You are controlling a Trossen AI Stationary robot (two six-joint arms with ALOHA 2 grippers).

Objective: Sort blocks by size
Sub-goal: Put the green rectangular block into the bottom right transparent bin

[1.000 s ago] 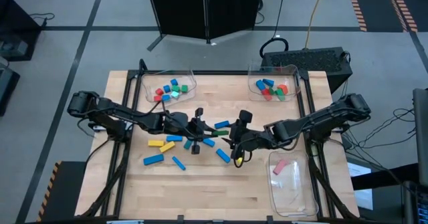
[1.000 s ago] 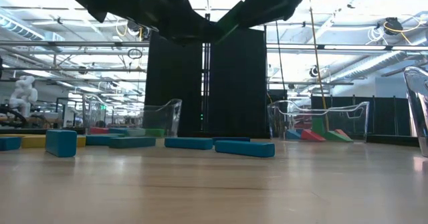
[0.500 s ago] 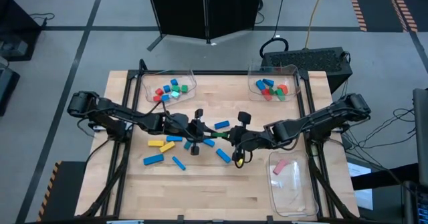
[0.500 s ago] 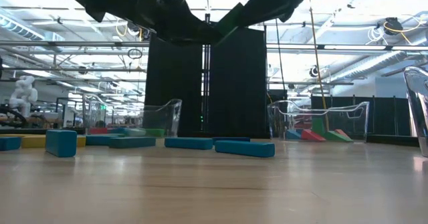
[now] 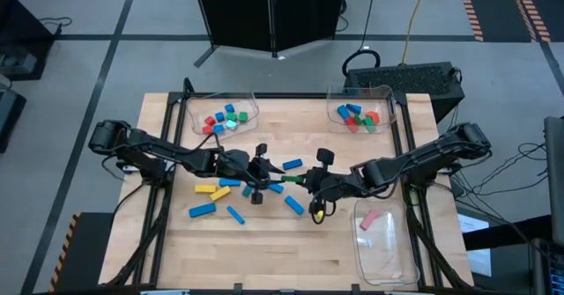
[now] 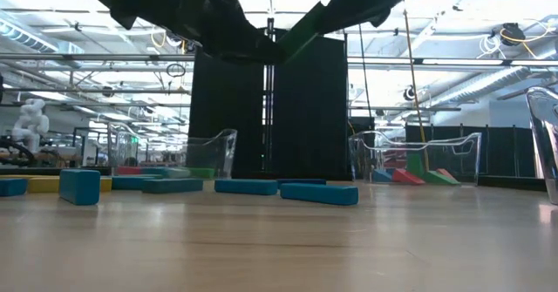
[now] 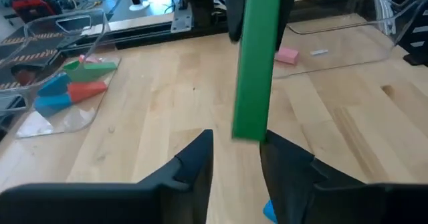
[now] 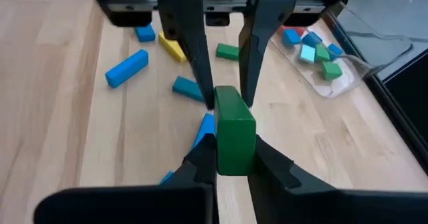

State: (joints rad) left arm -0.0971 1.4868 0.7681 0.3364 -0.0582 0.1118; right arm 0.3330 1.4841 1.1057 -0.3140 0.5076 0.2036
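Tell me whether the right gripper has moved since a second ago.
Yes. In the high view the right gripper, shut on the green bar, has shifted slightly toward the pink-block tray, away from the table's middle.

No text, label, brand or number can be read in any view. The blocks and trays show no readable markings.

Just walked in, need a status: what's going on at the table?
A handover in mid-air over the table's middle. The right gripper is shut on a long green block. The left gripper has its fingers open around the block's other end. More blocks lie loose on the table.
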